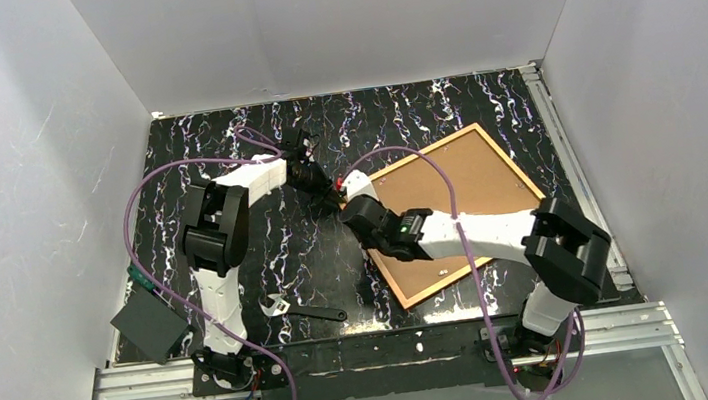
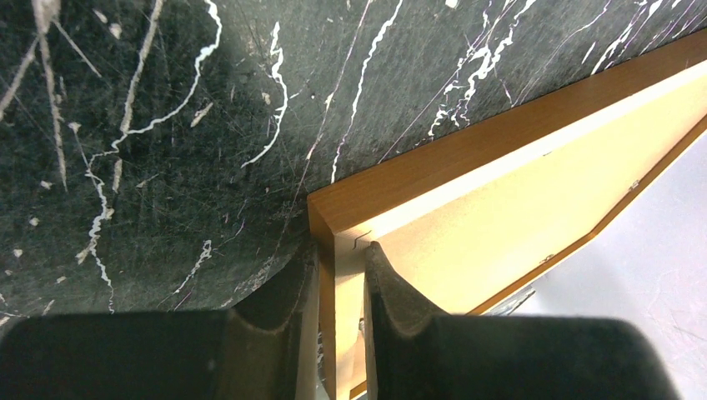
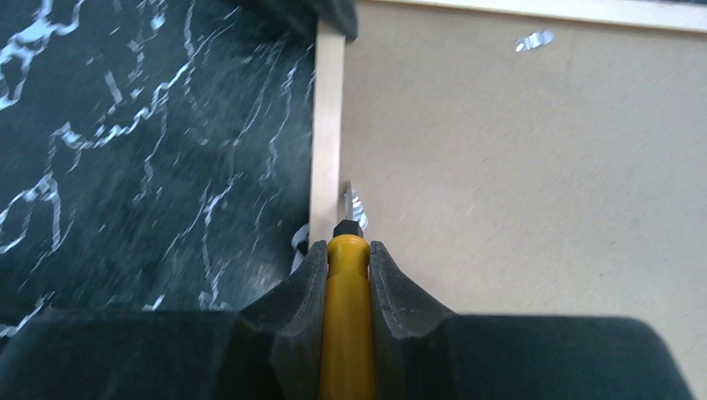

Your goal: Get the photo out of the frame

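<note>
Frame (image 1: pixel 510 163) lay face-down and skewed on the black marbled table (image 1: pixel 284 238), a slim orange-brown wooden border with a paler back edge. Inside it sat the photo (image 1: pixel 469 187), showing only its plain tan board. At the frame's left corner the left gripper (image 2: pixel 339 254) was clamped across the border, one finger outside the frame and one on the board side. Just beside it, over the frame's left edge, the right gripper (image 3: pixel 346 247) gripped a yellow-handled screwdriver (image 3: pixel 346 333), whose tip sat at a small metal tab (image 3: pixel 354 204) where board met border. Another tab (image 3: pixel 534 39) glinted near the frame's adjoining side. A wrench (image 1: pixel 304 309) lay off the frame's near-left side, well apart.
</note>
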Robot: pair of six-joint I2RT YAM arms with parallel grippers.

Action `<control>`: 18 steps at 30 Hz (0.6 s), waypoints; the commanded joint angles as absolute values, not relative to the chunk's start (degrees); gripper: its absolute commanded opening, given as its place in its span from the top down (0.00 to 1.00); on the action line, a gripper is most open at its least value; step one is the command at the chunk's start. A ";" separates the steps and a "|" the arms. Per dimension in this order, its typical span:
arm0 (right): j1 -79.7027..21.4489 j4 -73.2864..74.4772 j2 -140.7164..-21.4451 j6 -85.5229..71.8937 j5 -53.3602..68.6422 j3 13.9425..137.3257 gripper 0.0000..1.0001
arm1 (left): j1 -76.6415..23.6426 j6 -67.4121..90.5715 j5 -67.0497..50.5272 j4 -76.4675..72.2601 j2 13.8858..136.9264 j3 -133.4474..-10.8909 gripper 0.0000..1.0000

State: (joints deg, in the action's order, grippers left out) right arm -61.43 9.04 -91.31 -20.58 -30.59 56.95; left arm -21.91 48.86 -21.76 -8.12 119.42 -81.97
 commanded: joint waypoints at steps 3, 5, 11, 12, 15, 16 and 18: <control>-61.00 6.06 -97.86 -15.38 -43.94 63.02 0.99 | -22.68 48.21 -21.93 -1.84 121.64 -77.77 1.00; -61.00 5.97 -97.89 -13.58 -44.94 64.25 0.99 | -22.72 48.06 -21.72 -1.67 121.49 -77.55 1.00; -60.95 8.49 -89.67 -14.76 -39.80 63.93 0.99 | -22.63 47.27 -22.21 -0.35 121.98 -79.51 0.99; -60.99 9.14 -88.12 -15.29 -38.48 63.38 0.99 | -22.55 47.16 -22.38 1.59 122.09 -80.12 0.93; -61.04 11.03 -84.46 -17.17 -34.57 60.71 0.99 | -21.88 47.78 -24.54 3.38 122.57 -81.52 0.68; -61.00 11.55 -83.36 -17.90 -32.98 59.50 0.99 | -21.62 48.33 -25.40 3.23 122.49 -81.43 0.60; -61.01 11.64 -81.59 -19.31 -30.59 56.80 0.99 | -21.25 49.64 -26.75 1.37 121.76 -80.10 0.47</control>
